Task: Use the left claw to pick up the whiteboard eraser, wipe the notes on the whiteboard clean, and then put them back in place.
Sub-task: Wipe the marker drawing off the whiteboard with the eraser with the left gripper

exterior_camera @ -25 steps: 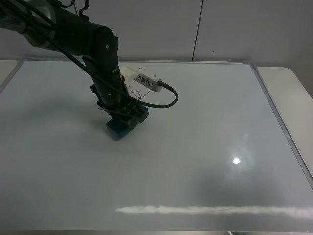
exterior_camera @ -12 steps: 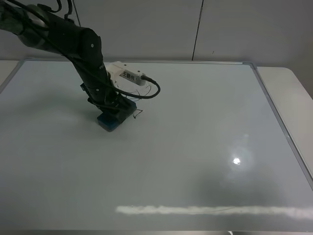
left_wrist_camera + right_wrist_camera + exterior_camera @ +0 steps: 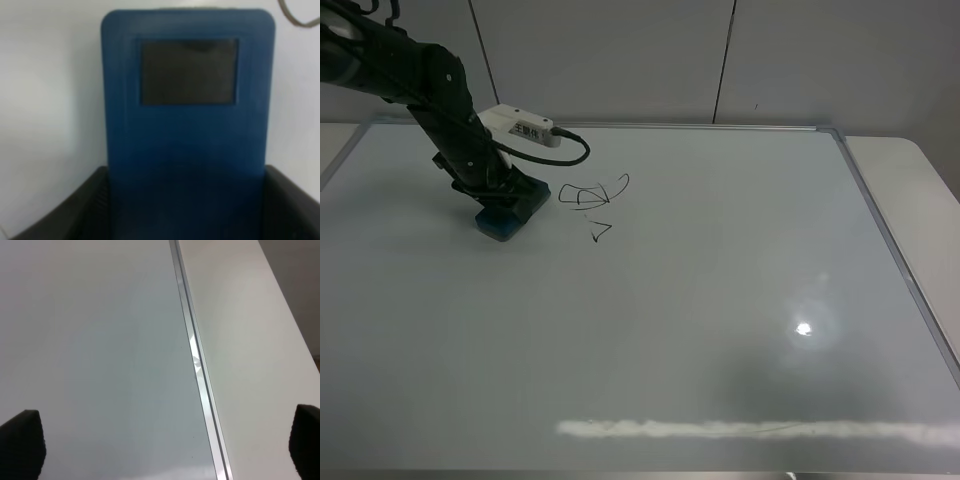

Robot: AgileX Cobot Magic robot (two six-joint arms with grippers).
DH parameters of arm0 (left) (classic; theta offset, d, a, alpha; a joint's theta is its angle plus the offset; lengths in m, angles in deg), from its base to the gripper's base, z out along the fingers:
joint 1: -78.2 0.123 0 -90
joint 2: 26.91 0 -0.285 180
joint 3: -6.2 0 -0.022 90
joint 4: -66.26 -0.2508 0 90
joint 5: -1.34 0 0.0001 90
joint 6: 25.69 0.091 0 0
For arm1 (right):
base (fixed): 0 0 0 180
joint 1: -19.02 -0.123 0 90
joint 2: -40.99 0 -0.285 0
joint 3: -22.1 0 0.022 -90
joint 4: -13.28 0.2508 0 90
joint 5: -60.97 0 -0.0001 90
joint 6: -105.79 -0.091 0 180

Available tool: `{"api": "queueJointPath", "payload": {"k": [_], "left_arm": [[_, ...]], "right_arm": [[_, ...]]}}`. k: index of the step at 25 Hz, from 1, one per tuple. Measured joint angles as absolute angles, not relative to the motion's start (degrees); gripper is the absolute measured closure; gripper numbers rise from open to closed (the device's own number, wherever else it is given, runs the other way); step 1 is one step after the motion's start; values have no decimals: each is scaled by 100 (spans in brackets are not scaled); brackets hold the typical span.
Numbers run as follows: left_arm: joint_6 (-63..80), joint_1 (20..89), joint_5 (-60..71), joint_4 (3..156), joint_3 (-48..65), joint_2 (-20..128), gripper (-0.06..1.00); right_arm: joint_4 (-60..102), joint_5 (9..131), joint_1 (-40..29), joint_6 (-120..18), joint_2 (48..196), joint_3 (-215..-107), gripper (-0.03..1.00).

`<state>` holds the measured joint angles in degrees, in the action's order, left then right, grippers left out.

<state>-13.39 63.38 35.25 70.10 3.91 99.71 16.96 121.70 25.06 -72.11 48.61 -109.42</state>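
Observation:
The left claw [image 3: 506, 203], a black arm with a white labelled box [image 3: 519, 128] and cable, is shut on the teal-blue whiteboard eraser [image 3: 498, 224] and holds it down on the whiteboard [image 3: 720, 260] at the far left. The notes [image 3: 592, 195], black looping lines with a small triangle [image 3: 601, 231] below, lie uncovered just right of the eraser. In the left wrist view the eraser [image 3: 187, 90] fills the frame between the black fingers [image 3: 60, 210]. The right gripper [image 3: 162, 445] is open and empty over the board's right frame [image 3: 196, 365]; it is out of the high view.
A white table [image 3: 910, 190] extends past the board's right edge and shows in the right wrist view [image 3: 250, 340]. A lamp glare [image 3: 804, 328] and a pale streak [image 3: 750, 430] lie on the board's near part. A wall stands behind.
The left claw has slid the eraser left and slightly away across the board. The notes, hidden under the arm before, now show to the eraser's right.

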Motion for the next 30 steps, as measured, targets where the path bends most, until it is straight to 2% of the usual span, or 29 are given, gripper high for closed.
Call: {"api": "queueJointPath", "payload": {"k": [3, 11, 16, 22, 30], "left_arm": [[-1298, 6032, 3532, 6897, 437, 9996, 39], [-1279, 4633, 4015, 7292, 1060, 10348, 39], [-1279, 4257, 4143, 7317, 1389, 10535, 39], [-1274, 4549, 4072, 7305, 1400, 10553, 39], [-1251, 5812, 3790, 7137, 1450, 10571, 39]], "right_arm": [[1696, 12170, 2506, -7211, 4861, -10942, 0], [1696, 12170, 2506, -7211, 4861, -10942, 0], [1696, 12170, 2506, -7211, 4861, -10942, 0], [1696, 12170, 2506, -7211, 4861, -10942, 0], [1696, 12170, 2506, -7211, 4861, -10942, 0]]}}
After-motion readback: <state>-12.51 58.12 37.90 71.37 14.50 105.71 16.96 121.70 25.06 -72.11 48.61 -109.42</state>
